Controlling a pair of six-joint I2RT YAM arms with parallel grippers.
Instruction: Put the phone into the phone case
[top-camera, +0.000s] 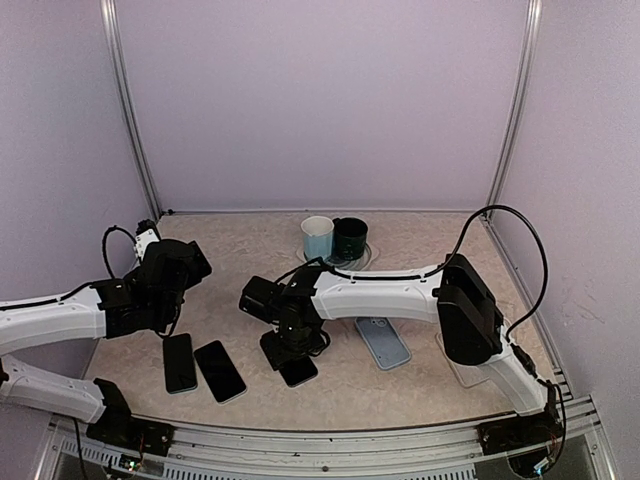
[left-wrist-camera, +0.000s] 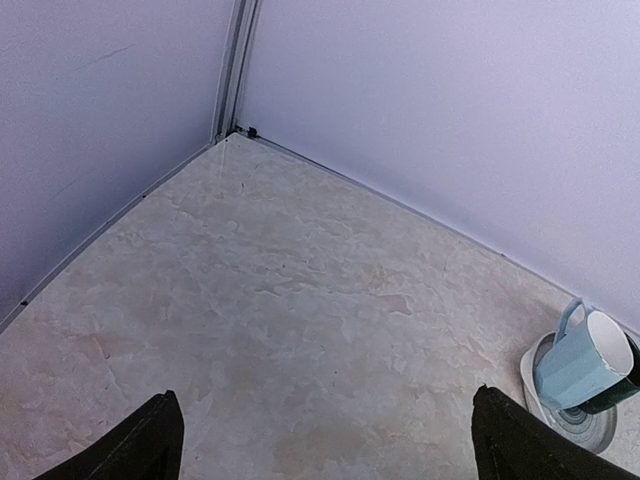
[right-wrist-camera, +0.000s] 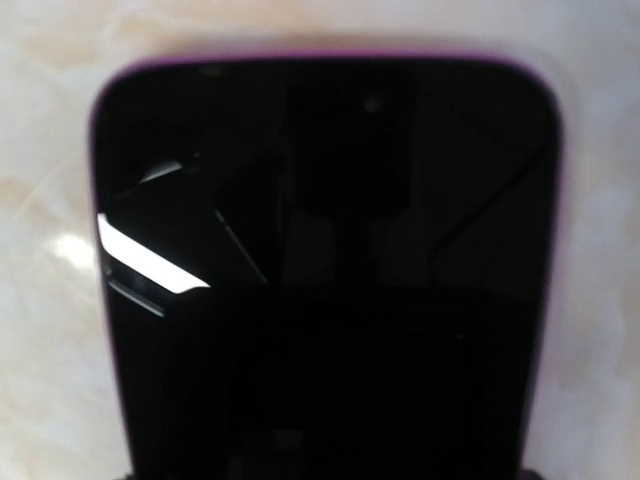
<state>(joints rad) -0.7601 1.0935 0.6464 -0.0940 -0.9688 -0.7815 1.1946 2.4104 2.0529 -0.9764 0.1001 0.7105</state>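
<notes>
**Inspector:** Position of the phone?

**Operator:** The phone lies flat on the table at lower centre of the overhead frame, directly under my right gripper. The phone case is near, to its right.

**Inspector:** Finger state?

**Operator:** On the right they are partly open. My left gripper is spread wide and holds nothing.
</notes>
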